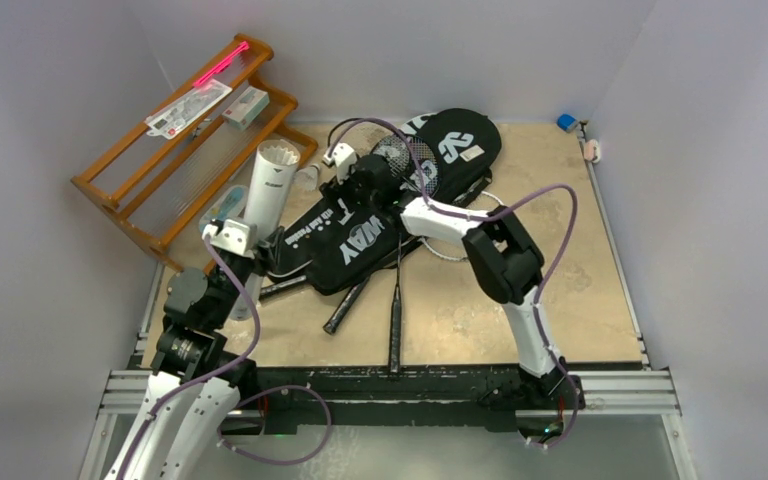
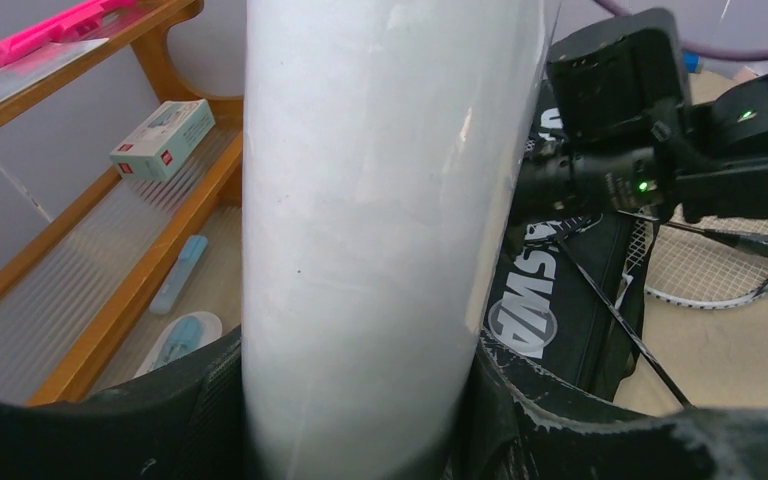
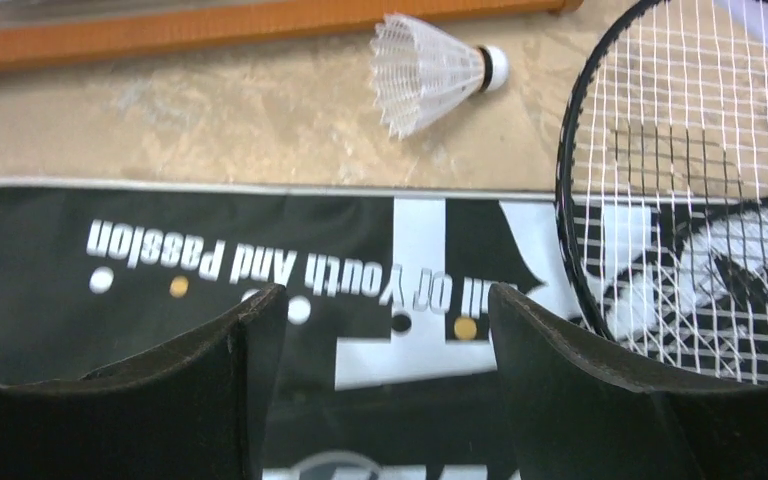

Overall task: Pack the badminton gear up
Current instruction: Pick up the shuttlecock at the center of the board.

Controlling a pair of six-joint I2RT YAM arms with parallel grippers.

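Currently right gripper (image 3: 385, 300), released and empty over the cover (image 3: 160, 260), has the shuttlecock (image 3: 435, 72) on the desk (image 3: 210, 130) at its 12 o'clock, cork toward 3; left gripper (image 2: 360, 400) clasps the tube (image 2: 380, 200).

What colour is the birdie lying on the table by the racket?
The shuttlecock is white with a thin black band; the right wrist view shows it best.

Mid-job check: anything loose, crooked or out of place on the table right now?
One shuttlecock lies loose on its side on the table, between the wooden rack and the black cover, outside the white tube that the left fingers hold. Racket handles splay out from under that cover at different angles.
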